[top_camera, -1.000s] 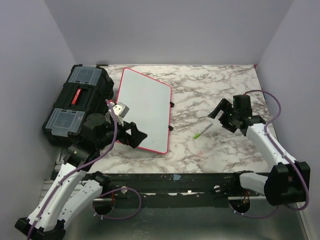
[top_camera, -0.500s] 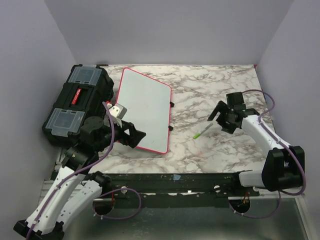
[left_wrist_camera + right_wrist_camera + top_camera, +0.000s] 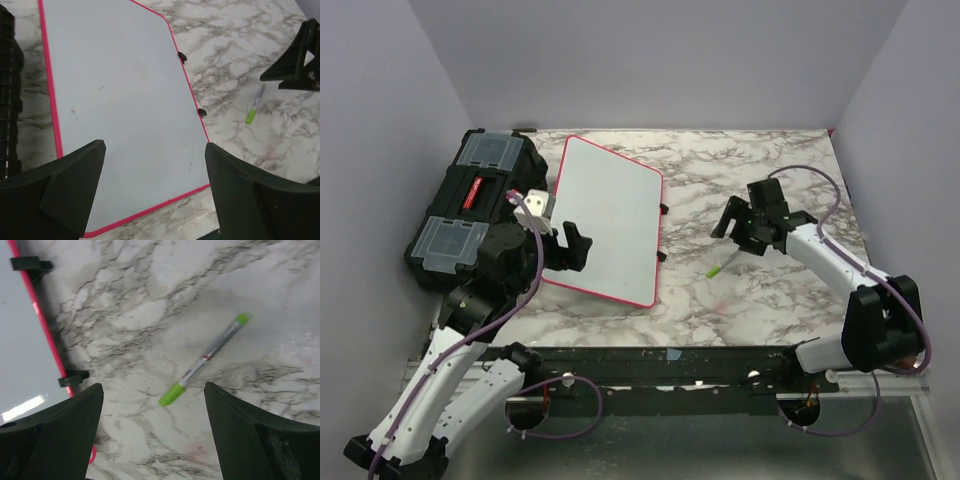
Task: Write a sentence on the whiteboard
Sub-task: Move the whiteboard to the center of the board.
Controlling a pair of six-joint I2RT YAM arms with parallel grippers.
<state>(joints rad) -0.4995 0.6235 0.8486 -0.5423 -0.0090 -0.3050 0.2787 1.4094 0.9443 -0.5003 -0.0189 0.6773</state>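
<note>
The right tool point(image 3: 152, 388) hangs released and empty just over the green-capped marker point(image 3: 205, 360) lying on the counter point(image 3: 280, 305). It should move on left, past the marker, to the whiteboard's right edge. The left tool point(image 3: 155, 150), also released, hovers above the near end of the blank whiteboard point(image 3: 115, 90), still moving.
</note>
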